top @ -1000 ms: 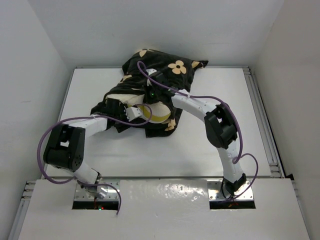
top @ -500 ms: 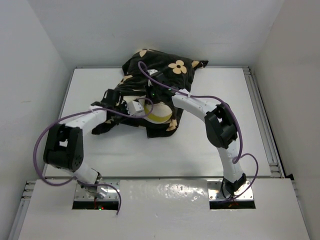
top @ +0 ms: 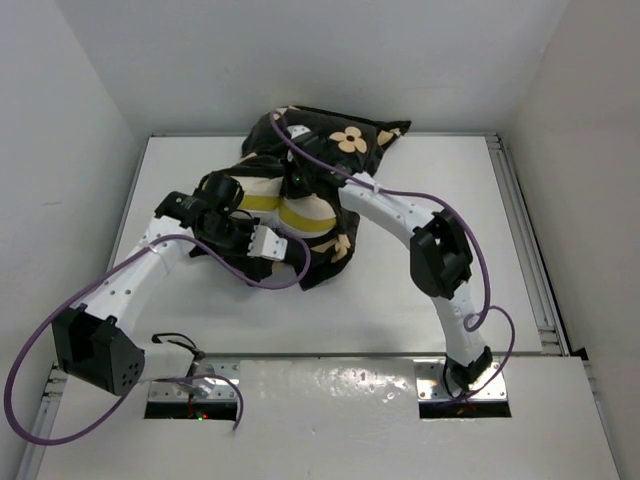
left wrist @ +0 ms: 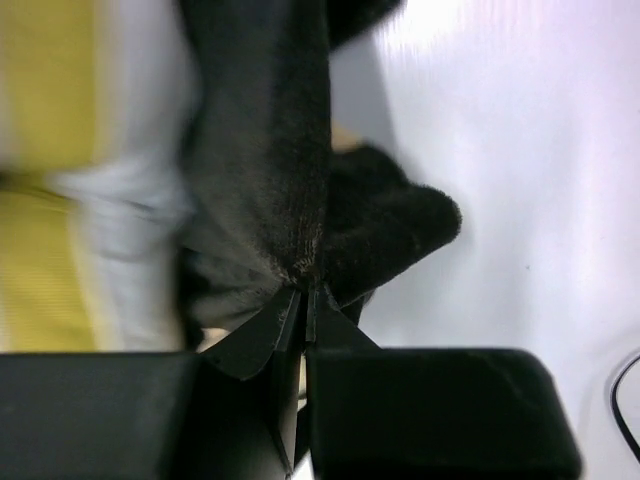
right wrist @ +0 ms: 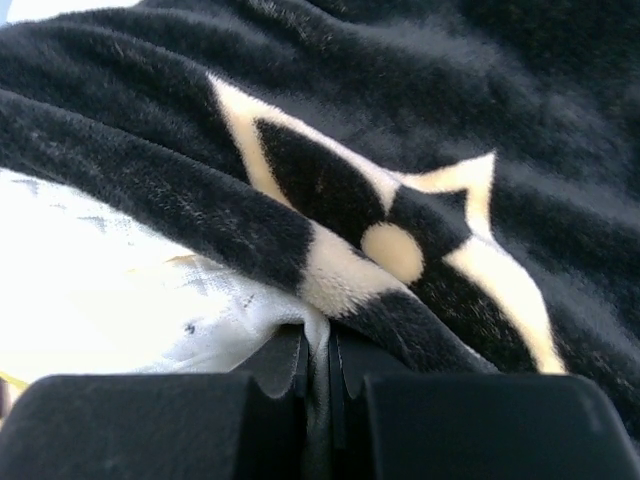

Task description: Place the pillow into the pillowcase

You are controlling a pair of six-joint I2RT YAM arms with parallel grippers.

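Left gripper (left wrist: 305, 297) has clamped the pillowcase (top: 350, 137), right gripper (right wrist: 320, 345) pinches the pillow, pillow (top: 305, 212) mostly covered.

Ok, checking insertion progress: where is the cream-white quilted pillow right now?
Top view: the cream-white quilted pillow sits at the far middle of the white table, partly wrapped by the black flower-printed fabric pillowcase.

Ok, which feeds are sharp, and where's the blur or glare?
Left wrist: the pillow is a smeared blur, the pillowcase beside it is crisp, the table glares. Right wrist: sharp on the near fabric fold. Top external: sharp, sheen on the near plate.
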